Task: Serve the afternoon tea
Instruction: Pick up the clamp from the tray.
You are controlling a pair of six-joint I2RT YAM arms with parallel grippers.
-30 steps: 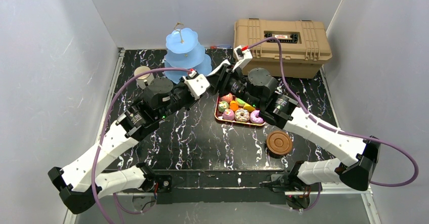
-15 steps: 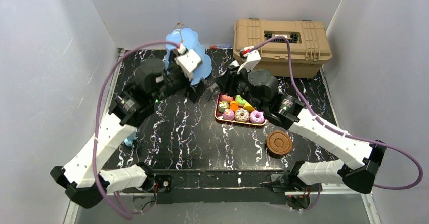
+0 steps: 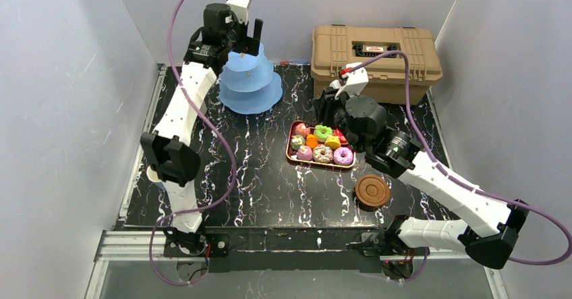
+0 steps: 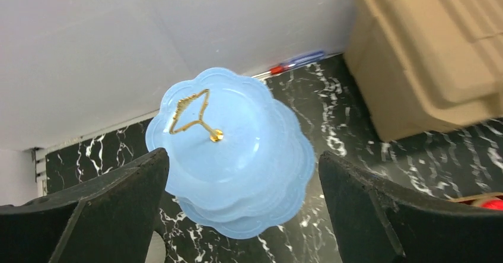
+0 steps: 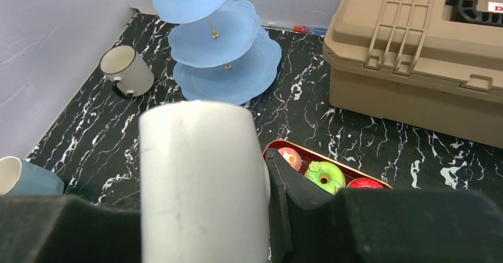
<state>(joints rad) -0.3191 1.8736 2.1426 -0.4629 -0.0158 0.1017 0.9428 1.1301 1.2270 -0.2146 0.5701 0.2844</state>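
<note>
The light blue three-tier stand stands at the back left, its tiers bare. My left gripper hangs open high above the stand, touching nothing. Left of the tan case, over the tray's far end, my right gripper is shut on a white cylinder. From above, the right gripper is mostly hidden under its wrist. Several toy donuts and cakes fill the dark red tray. A brown saucer lies near the front right. A silvery-beige cup and a teal cup stand upright at the left.
The tan case takes up the back right corner. A red and blue pen lies along the back wall between stand and case. Grey walls close in the black marbled table on three sides.
My left arm swung from beside the tray up and back to above the stand, and its jaws opened wide. The right gripper drifted right toward the case, keeping its hold.
</note>
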